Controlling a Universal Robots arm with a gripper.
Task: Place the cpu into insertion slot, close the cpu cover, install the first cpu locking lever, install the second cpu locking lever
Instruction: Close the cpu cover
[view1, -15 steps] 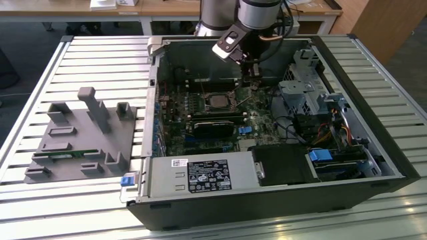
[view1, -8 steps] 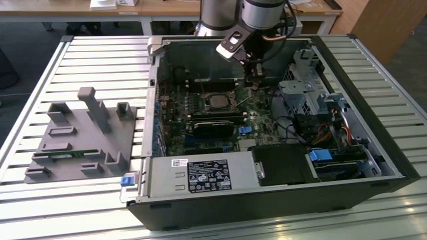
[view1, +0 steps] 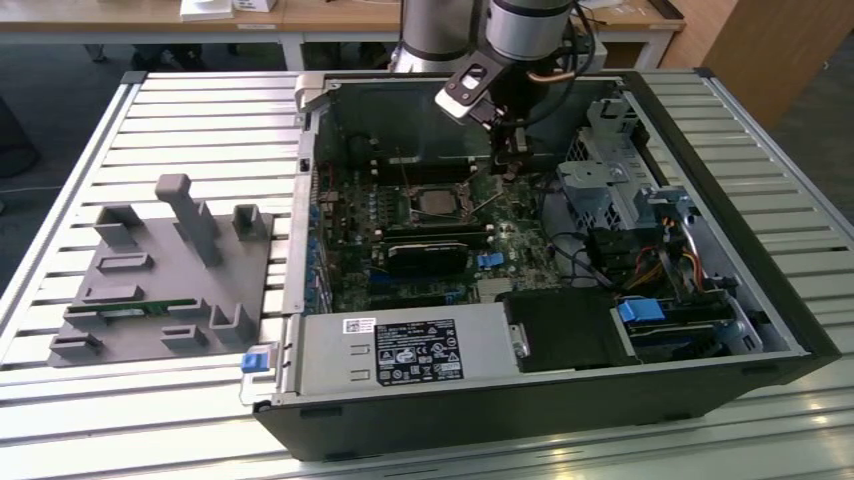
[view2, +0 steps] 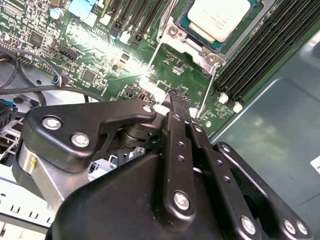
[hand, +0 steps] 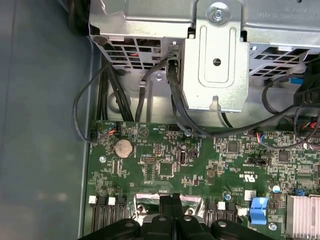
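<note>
Over the green motherboard (hand: 165, 165) with the gripper (view2: 175, 100) pinched narrow, nothing visible between its fingers, close beside a thin metal lever (view2: 208, 87); in the insertion slot (view1: 414, 205) nearby, the cpu (view2: 218, 16), framed by the flat-lying cpu cover (view2: 195, 47)

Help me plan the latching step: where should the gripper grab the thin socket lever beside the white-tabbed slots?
Probably its free end: the lever is a thin bare rod hinged at the socket, so pinch across it from above, where the gripper hangs.
</note>
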